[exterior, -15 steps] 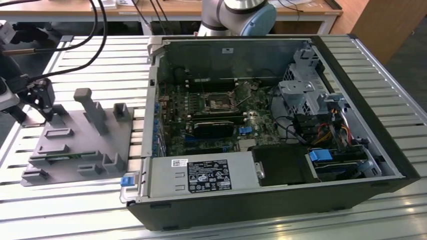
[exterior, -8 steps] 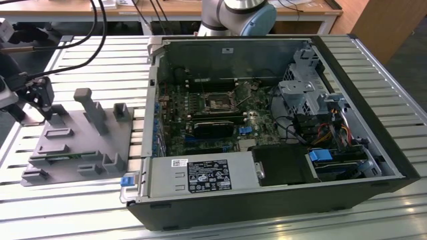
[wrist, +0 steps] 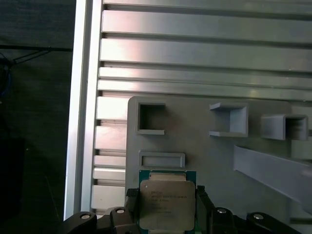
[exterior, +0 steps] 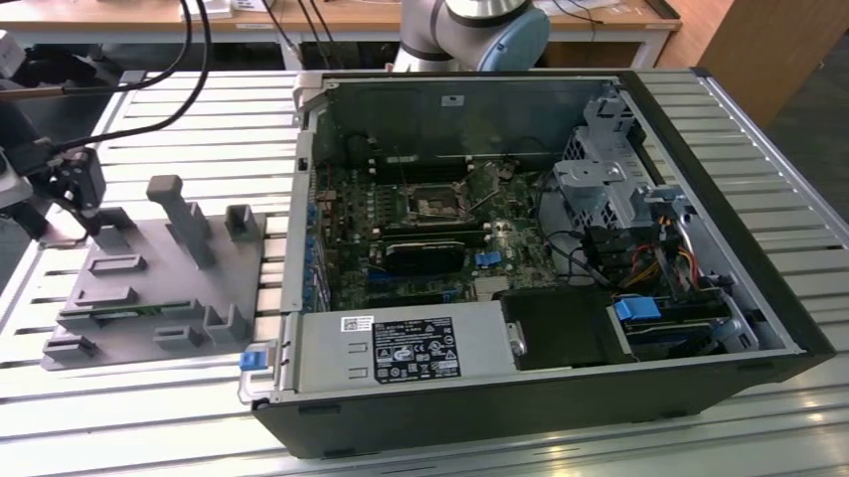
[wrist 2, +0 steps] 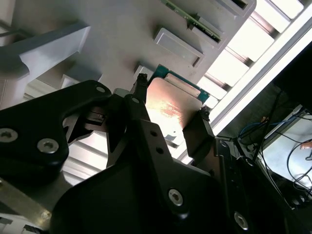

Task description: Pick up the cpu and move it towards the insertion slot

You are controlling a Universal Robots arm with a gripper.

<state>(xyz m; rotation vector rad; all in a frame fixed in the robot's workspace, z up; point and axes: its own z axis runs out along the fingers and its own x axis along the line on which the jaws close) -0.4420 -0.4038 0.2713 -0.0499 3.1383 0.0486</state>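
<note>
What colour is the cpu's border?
Teal green; the cpu shows best in the first wrist view.

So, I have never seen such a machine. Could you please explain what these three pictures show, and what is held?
This is one robot arm with a pincer at its end. The exterior view looks from off the arm at a slatted metal table carrying an open computer case and, to the exterior view's left, a grey plastic tray with upright posts. Both wrist views come from cameras riding on the arm. The pincer's two fingers press on opposite edges of the cpu, a flat square chip with a silvery top, over the tray. The cpu is lifted clear of the tray. The insertion slot, a small square socket, sits inside the case.
</note>
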